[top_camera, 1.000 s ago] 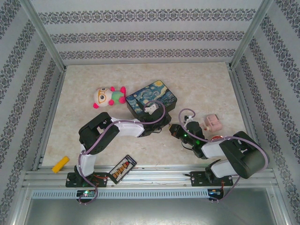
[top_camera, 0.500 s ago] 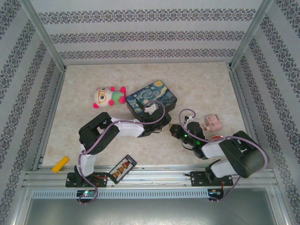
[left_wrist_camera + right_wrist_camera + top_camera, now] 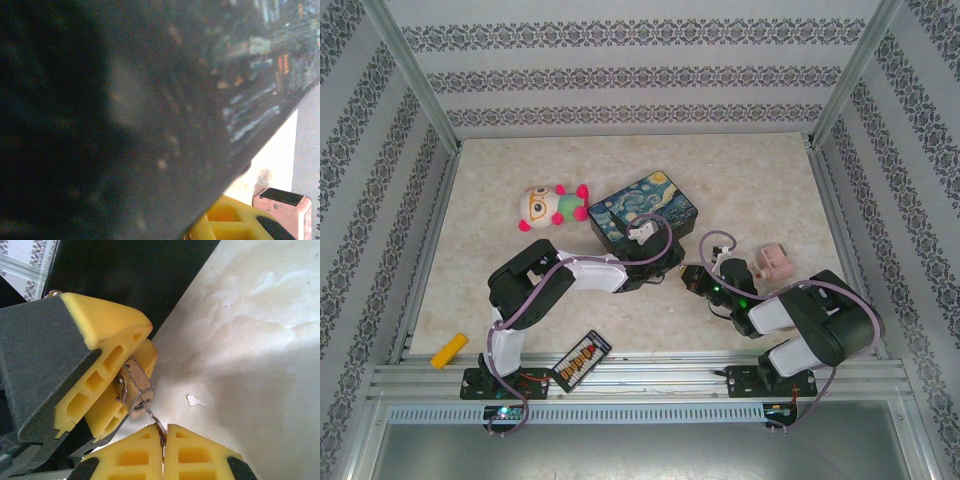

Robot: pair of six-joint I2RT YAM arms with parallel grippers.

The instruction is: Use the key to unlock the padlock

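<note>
- Right gripper [image 3: 163, 434], bottom centre of the right wrist view, is pinched tight on the key [image 3: 151, 412], whose tip meets the keyway end of the padlock [image 3: 136, 387].
- Left gripper [image 3: 127, 367], at left of that frame, clamps the padlock body, jaws narrow.
- Step judged: key at or in the keyway. Turning comes next, calling for a wrist roll against a steady left hold.
- Surface: pale marbled table [image 3: 260, 315].
- Enclosure: striped patterned walls [image 3: 620, 75], metal frame [image 3: 412, 75].
</note>
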